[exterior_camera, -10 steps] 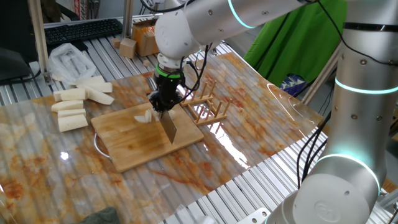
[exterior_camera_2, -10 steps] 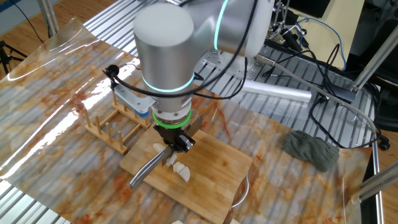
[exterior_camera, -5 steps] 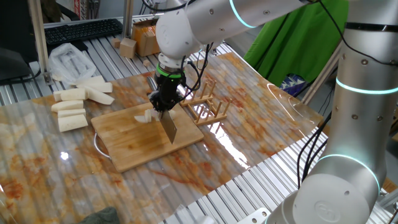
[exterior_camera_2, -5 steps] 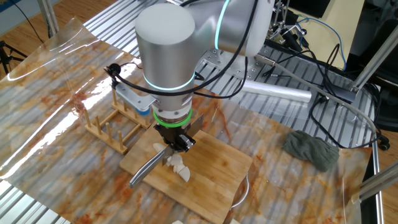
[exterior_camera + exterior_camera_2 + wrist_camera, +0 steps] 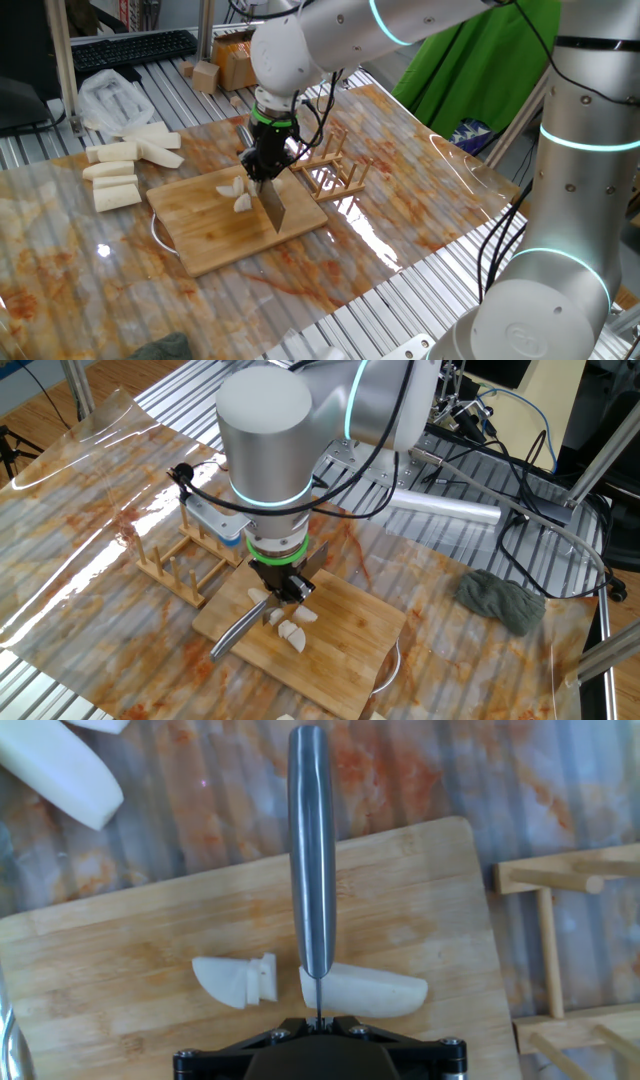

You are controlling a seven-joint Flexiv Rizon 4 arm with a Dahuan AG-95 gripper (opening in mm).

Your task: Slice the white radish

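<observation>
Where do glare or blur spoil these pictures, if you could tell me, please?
One fixed view: bright glare streaks on the clear table cover. The other fixed view: glare at the cover's far corner; the cutting board stays sharp. Hand view: the knife shows soft sheen; the white radish is crisp.

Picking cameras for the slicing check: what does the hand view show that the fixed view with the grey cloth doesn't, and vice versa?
Hand view only: the knife edge-on, between the cut slices and the remaining white radish.
Fixed view only: the arm, the grey cloth, cables, the knife side-on.
Both: bamboo cutting board, wooden rack, radish pieces.
</observation>
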